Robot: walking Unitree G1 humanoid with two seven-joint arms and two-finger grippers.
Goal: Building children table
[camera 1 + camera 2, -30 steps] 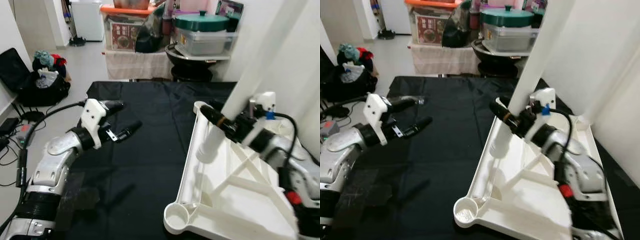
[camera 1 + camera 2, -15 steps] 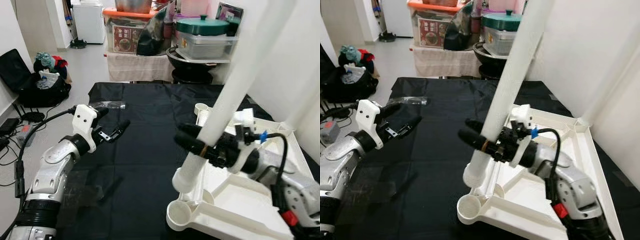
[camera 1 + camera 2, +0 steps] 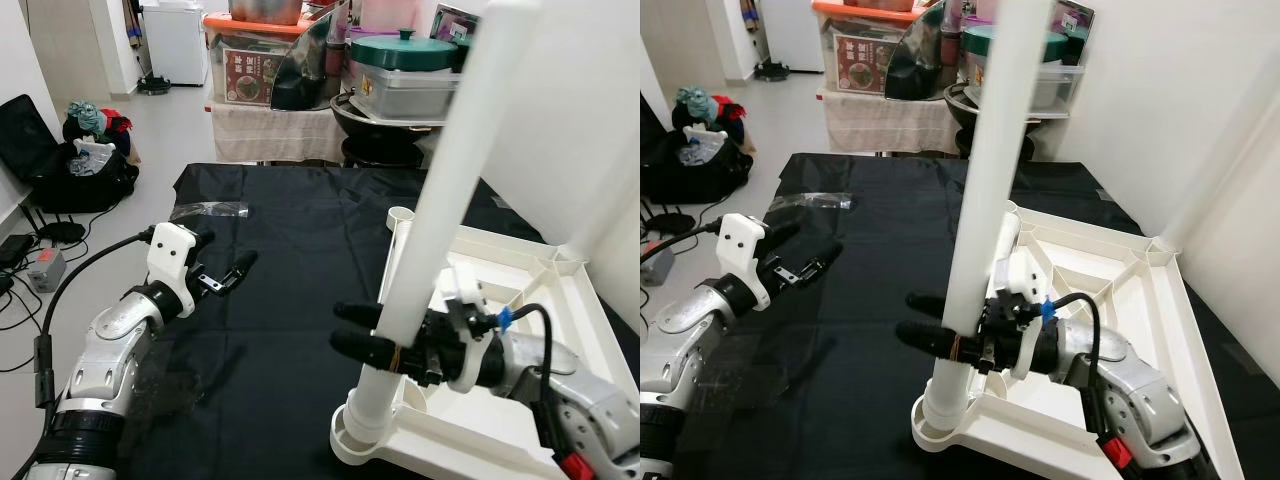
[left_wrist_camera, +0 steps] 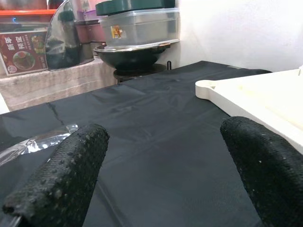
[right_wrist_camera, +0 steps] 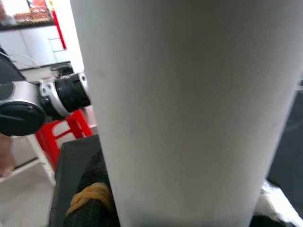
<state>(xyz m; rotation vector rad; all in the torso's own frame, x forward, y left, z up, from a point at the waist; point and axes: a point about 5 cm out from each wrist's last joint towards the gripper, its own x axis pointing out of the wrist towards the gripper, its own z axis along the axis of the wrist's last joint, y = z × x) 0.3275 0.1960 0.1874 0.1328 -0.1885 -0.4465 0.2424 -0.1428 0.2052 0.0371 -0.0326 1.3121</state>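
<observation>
White table leg (image 3: 430, 240) upright in corner socket (image 3: 362, 436) of upturned tabletop (image 3: 520, 330); right pincer (image 3: 352, 330) clamped on leg. Left pincer (image 3: 222, 258) apart over black cloth (image 3: 290, 260).

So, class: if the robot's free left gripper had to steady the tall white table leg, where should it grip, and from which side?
Probably the bare shaft of the white table leg, above the right gripper clamped low on it. The left gripper hovers open over the black cloth, so come level from the robot's left: the round, near-upright tube suits fingers closing across it.
</observation>
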